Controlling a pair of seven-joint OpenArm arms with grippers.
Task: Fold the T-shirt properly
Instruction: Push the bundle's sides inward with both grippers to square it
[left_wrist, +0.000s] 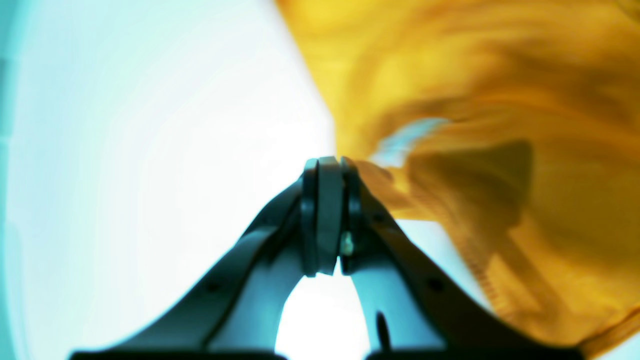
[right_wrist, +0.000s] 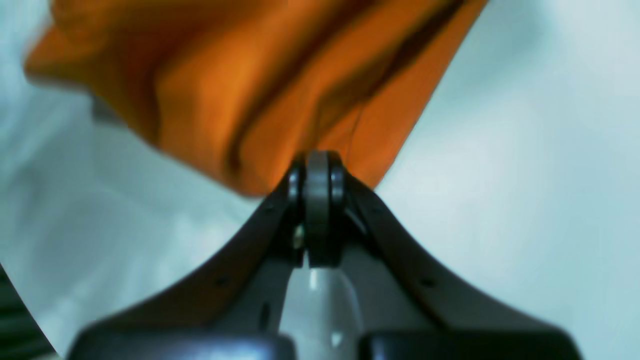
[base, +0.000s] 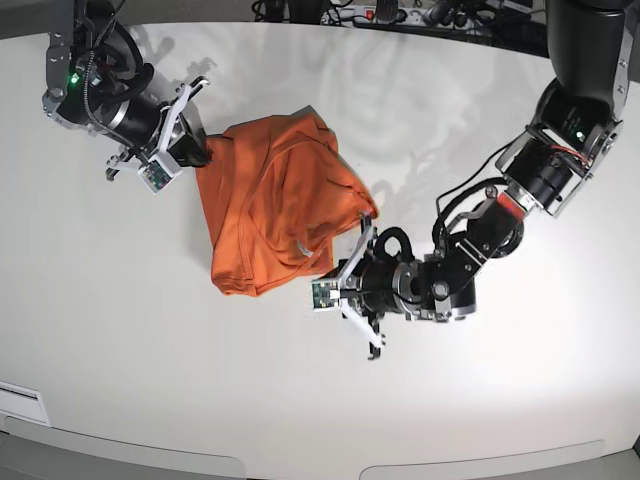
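1. Left wrist view: left gripper (left_wrist: 327, 167) has its jaws pressed together, empty, over an edge of the T-shirt (left_wrist: 500, 100); cloth spreads from 12 to 4 o'clock, blurred.
2. Right wrist view: right gripper (right_wrist: 317, 162) is clamped on a T-shirt (right_wrist: 240, 85) fold; fabric fans toward 11–1 o'clock.
3. Base view: T-shirt (base: 270, 200) lies bunched on the white table (base: 120, 360), right gripper (base: 195, 150) at its 10 o'clock, left gripper (base: 335, 270) at its 5 o'clock.

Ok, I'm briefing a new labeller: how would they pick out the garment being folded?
Start at the broad white table between the two black arms. Near its middle lies a rumpled, plain orange short-sleeved T-shirt of thin fabric, pinched at one edge by the right gripper. It is the only cloth and only colour there.
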